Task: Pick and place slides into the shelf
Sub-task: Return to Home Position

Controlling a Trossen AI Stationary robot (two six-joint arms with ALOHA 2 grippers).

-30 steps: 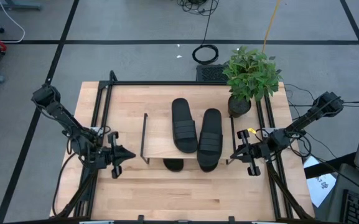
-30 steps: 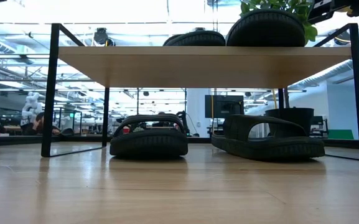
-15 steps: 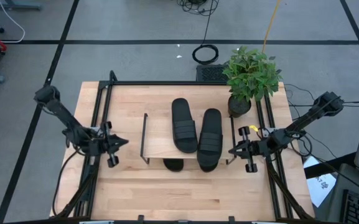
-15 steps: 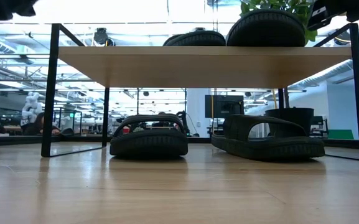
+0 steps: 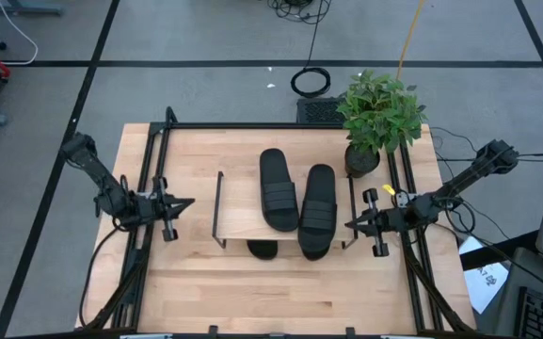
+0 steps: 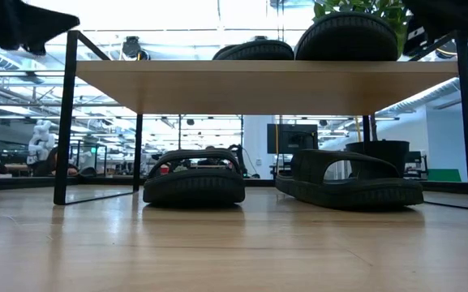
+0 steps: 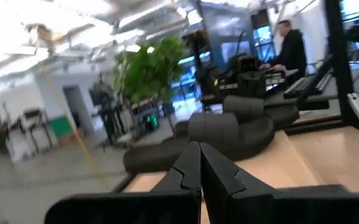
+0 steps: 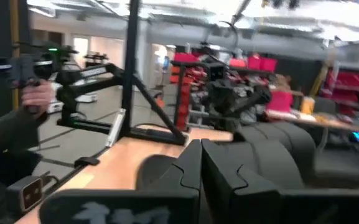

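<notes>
Now shifted toward the far side of the one shelf [image 5: 243,226]: left gripper [image 5: 186,201] and right gripper [image 5: 349,224], fingers pressed together. Four slides [image 5: 279,188]: two on top, two underneath.

Matt black ribbed slides [image 5: 279,188] on the shelf [image 5: 241,209], shelf top smooth pale wood, thin black metal legs [image 6: 65,122], worktop [image 5: 252,282] beneath the shelf faintly glossy grained wood

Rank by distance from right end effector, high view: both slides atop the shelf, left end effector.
1. Top slide nearer the plant, beside the right end effector.
2. Other top slide, mid-shelf.
3. Left end effector, beyond the shelf's left end.
</notes>
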